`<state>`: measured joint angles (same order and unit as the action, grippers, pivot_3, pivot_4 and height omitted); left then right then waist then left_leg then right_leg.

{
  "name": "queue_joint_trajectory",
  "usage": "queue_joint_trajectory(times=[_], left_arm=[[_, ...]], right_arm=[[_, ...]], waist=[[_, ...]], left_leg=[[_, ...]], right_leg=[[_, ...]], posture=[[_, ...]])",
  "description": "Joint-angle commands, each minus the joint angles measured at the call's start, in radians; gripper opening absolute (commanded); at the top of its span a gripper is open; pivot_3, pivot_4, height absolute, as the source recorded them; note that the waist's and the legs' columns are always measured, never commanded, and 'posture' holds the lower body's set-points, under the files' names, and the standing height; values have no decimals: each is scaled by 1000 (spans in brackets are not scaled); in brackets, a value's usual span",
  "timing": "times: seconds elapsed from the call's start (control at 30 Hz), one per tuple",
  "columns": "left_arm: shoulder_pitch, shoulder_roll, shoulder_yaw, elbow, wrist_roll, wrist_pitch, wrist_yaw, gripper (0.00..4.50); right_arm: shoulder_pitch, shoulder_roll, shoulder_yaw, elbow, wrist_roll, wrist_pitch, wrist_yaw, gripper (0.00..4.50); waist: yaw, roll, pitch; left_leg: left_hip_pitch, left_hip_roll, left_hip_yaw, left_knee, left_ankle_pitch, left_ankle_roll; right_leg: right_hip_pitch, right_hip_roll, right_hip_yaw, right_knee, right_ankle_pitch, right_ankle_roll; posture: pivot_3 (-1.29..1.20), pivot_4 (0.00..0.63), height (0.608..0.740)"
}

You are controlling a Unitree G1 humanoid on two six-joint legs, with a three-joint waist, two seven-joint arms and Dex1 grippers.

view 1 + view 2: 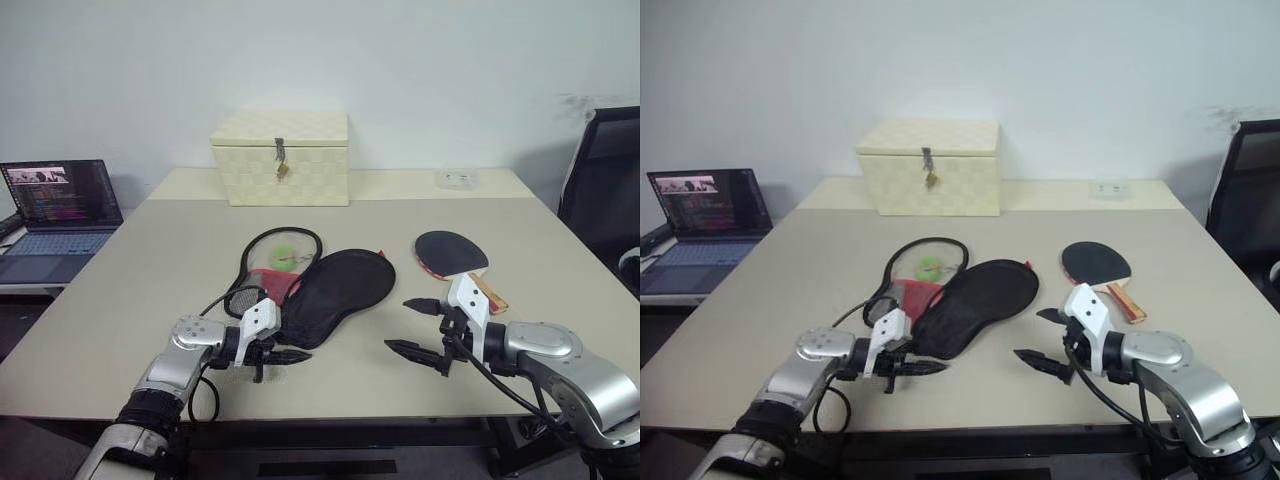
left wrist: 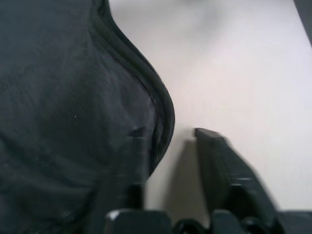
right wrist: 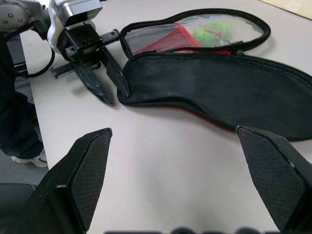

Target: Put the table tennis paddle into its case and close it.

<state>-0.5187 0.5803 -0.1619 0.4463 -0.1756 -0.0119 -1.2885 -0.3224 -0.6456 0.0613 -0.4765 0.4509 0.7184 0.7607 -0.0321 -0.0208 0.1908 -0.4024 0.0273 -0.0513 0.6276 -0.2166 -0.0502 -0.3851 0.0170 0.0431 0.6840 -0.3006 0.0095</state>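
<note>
Paddle [image 1: 452,254] placement decides the coming move: it is seen on the table [image 1: 150,280] just beyond the right gripper [image 1: 420,328], handle toward that gripper, whose fingers are spread wide and empty. The case [image 1: 335,292] lies unzipped between the arms; the left gripper [image 3: 105,78] is closing on its narrow end.
</note>
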Motion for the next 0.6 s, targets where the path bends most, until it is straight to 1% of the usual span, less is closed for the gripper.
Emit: queue_joint_trajectory(times=[0.03, 0.17, 0.23, 0.33, 0.47, 0.6], left_arm=[[16, -21, 2, -39, -6, 44, 28, 28], [24, -56, -6, -101, -2, 92, 77, 28], [33, -102, -35, -152, 3, 127, 107, 28], [27, -167, -76, -172, 29, 154, 151, 28], [-27, -268, -117, -108, 79, 157, 225, 28], [-100, -358, -128, -13, 112, 145, 295, 28]], right_arm=[[-16, -4, -15, -13, -3, -26, -3, 4500], [-15, -10, -16, -10, -5, -30, -2, 4500], [-12, -22, -25, -5, -5, -30, 4, 4500], [-7, -45, -39, 3, -2, -33, 18, 4500], [9, -94, -70, 16, 5, -42, 48, 4500], [19, -126, -89, 27, 4, -51, 67, 4500]], waist=[[0, 0, 0], [1, 0, 0], [5, 0, 0], [12, 0, 0], [20, 0, 0], [23, -1, -1]], left_leg=[[0, 0, 0, 0, 0, 0], [0, 0, 0, 0, 0, 0], [0, 0, -1, 1, 0, 0], [-1, -1, -2, 1, 0, 0], [-1, -2, -2, 2, 0, 0], [1, -3, -1, 3, 0, 0]], right_leg=[[0, 0, 0, 0, 0, 0], [0, 0, 0, 0, 0, 0], [1, 0, 0, 0, 0, 0], [1, -1, 0, -1, 1, 2], [2, -2, -1, -2, 2, 4], [5, -2, -1, -3, 2, 5]], posture=[[0, 150, 740], [0, 150, 740], [0, 150, 740], [0, 150, 740], [0, 150, 740], [0, 150, 740]])
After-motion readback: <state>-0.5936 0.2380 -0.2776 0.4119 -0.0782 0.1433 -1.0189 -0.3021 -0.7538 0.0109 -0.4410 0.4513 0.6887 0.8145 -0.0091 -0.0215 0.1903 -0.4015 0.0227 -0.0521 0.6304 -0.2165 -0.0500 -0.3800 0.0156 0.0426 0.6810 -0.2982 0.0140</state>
